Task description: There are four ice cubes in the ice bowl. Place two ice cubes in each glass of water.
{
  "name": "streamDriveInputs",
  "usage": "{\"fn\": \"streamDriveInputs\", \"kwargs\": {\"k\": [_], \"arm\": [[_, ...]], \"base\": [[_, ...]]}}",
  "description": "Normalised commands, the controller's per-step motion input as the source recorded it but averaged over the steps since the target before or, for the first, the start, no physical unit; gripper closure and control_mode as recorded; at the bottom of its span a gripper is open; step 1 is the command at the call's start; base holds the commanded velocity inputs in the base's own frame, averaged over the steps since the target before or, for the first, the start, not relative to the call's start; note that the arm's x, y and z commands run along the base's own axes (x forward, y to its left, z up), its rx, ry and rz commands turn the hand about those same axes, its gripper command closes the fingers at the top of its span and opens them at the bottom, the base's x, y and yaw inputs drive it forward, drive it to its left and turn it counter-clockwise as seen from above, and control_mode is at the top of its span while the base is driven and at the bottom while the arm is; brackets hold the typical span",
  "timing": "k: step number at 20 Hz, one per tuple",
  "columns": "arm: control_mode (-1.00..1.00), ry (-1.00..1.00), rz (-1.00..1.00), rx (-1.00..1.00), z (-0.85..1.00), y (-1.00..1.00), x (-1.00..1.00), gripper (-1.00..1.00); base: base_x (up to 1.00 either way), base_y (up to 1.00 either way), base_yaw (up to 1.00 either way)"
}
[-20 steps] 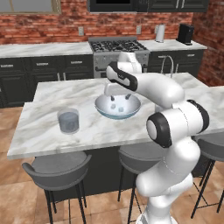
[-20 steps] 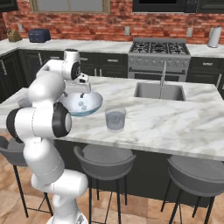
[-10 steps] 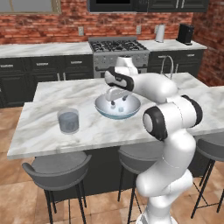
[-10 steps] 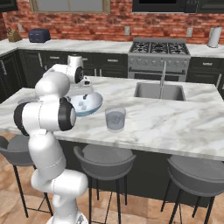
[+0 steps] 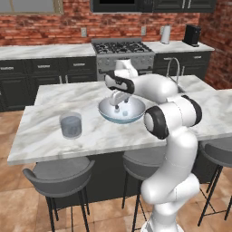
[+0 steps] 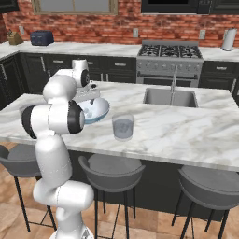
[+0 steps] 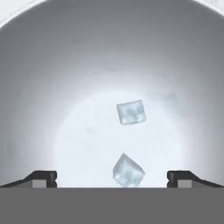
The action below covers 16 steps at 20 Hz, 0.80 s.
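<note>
Hand view: ice cube (image 7: 128, 171) between end effector (image 7: 112, 178) tips.

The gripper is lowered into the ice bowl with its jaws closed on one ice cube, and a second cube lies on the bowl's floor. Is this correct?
Not quite. The gripper is indeed lowered into the ice bowl, but its jaws stand wide open and hold nothing. The hand view shows both ice cubes lying free on the bowl's floor, the nearer cube between the two fingertips and clear of both.
</note>
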Motion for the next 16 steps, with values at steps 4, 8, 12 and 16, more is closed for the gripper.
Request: {"fn": "streamDriveInputs", "kwargs": {"k": [4,8,12,16], "arm": [[-1.0,0.0,0.03,0.0,-0.34,0.0,0.3,-1.0],[-1.0,0.0,0.0,0.0,-0.25,0.16,0.38,-1.0],[-1.0,0.0,0.0,0.0,-0.23,0.2,0.34,-1.0],[-1.0,0.0,0.0,0.0,-0.19,0.08,0.19,-1.0]], "base": [[0.0,0.0,0.0],[0.0,0.0,0.0],[0.0,0.0,0.0],[0.0,0.0,0.0]]}}
